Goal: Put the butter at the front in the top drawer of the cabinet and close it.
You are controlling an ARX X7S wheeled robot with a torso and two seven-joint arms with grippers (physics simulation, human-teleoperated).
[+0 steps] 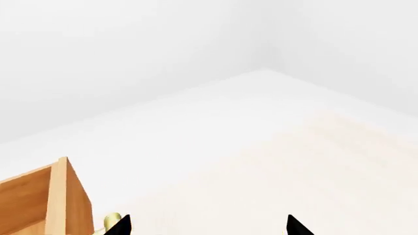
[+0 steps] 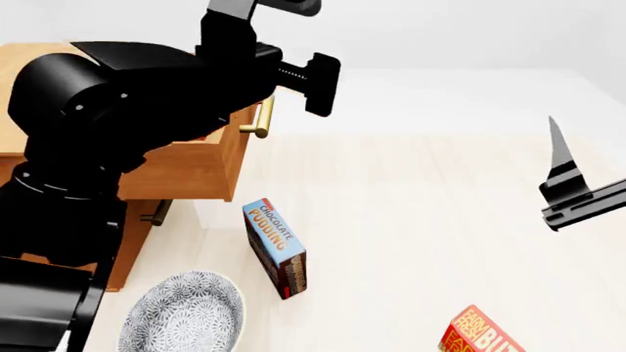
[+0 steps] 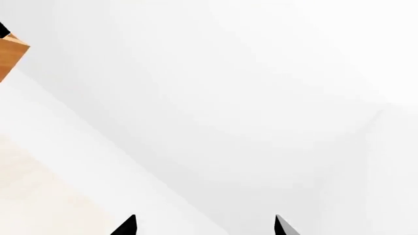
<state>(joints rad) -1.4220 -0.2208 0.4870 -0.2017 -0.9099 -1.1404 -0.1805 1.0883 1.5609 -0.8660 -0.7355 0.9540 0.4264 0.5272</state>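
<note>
The butter (image 2: 479, 336), a red-orange carton with yellow lettering, lies at the head view's lower edge, partly cut off. The cabinet (image 2: 29, 66) stands at the left, mostly hidden behind my left arm. Its top drawer (image 2: 186, 172) is pulled out, with the brass handle (image 2: 257, 117) showing. My left gripper (image 1: 207, 227) is open and holds nothing. It hangs beside the drawer's corner (image 1: 58, 196), with a bit of the handle (image 1: 112, 220) near one fingertip. At the right, my right gripper (image 3: 203, 226) is open in the air, well above and beyond the butter.
A blue-and-brown Chocolate Pudding box (image 2: 274, 246) stands on the floor in front of the open drawer. A patterned grey bowl (image 2: 186, 312) sits at the lower left. The lower drawer's handle (image 2: 157, 213) shows below the open drawer. Pale floor lies between pudding box and butter.
</note>
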